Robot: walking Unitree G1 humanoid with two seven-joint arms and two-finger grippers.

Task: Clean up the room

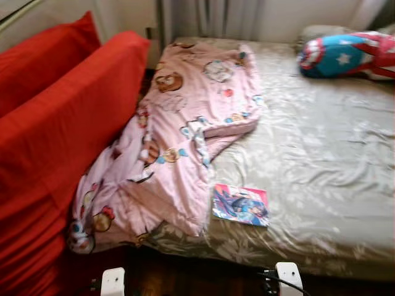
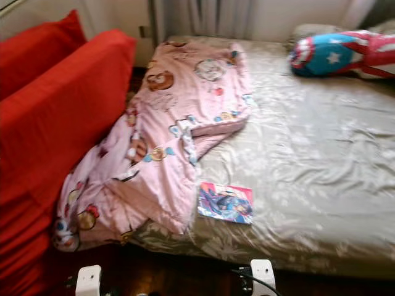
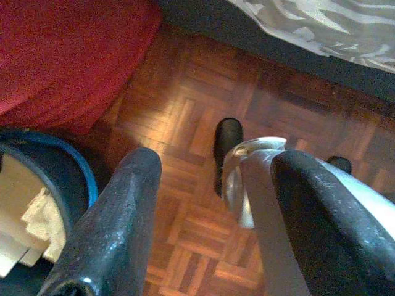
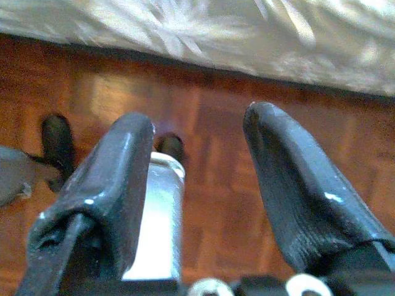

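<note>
Your left hand (image 3: 213, 222) and right hand (image 4: 197, 197) hang spread and empty above the parquet floor (image 3: 185, 123); the comic book (image 1: 240, 205) lies on the bed (image 1: 321, 160) at twelve o'clock, well apart, just clear of the pink blanket (image 1: 179, 129).

The bed (image 1: 327, 185) wears a shiny beige floral sheet, with a crumpled pink cartoon-print blanket (image 1: 185, 135) sprawled over its left side and spilling off the near corner. A colourful comic book (image 1: 241, 205) lies just beside the blanket near the front edge; a blue-and-red star cushion (image 1: 345, 54) rests at the far right
</note>
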